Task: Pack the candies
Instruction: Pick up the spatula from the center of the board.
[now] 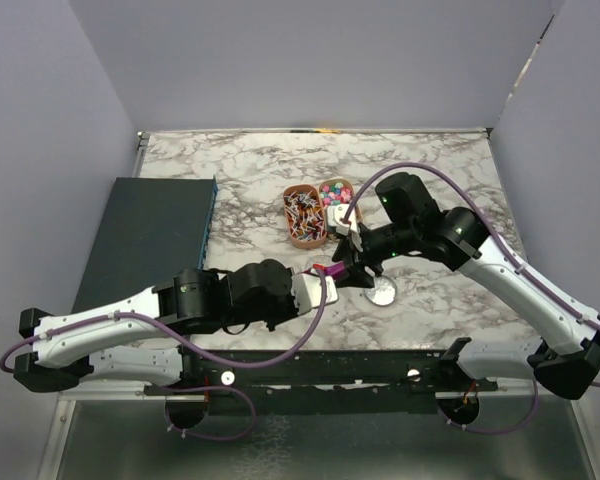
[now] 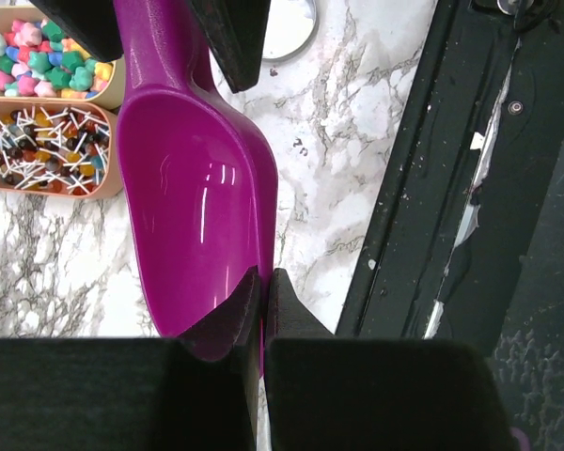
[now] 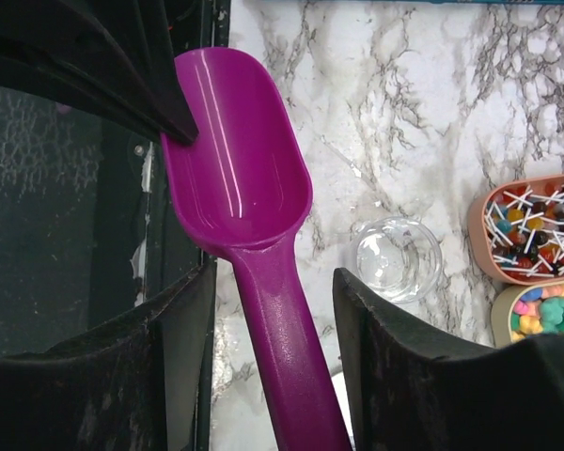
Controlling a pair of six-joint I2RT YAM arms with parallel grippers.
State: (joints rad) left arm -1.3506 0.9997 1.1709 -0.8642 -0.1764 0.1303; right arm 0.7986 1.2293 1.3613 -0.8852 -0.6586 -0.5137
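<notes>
Left hand [image 2: 264,291] clenched on purple scoop [image 2: 197,207] rim, right hand [image 3: 273,277] released astride handle — candies [image 2: 47,61] well apart.

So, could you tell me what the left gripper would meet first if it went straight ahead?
Probably the right gripper, whose fingers flank the purple scoop directly ahead of the left gripper; height difference is unclear.

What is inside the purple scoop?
Nothing that can be seen: the purple scoop has a bare, glossy bowl. Only a small part at its front edge is covered, pinched by the left tool.
</notes>
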